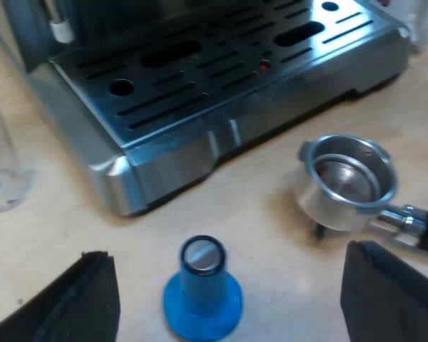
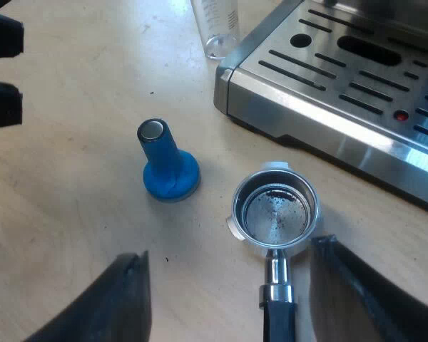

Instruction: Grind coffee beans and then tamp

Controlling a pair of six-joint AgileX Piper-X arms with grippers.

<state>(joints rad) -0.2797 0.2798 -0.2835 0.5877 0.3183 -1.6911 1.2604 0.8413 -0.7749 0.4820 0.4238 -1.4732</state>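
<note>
Shiny metal holder [image 2: 274, 212]; tamper [image 2: 168, 168] perhaps plastic.

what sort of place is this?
Probably a coffee-making bench; cafe or kitchen can't be ruled out. An espresso machine stands on a light wooden tabletop, with a loose metal holder and blue tamper nearby.

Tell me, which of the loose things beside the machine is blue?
The tamper; the holder is metal with a dark handle, the measuring glass clear.
</note>
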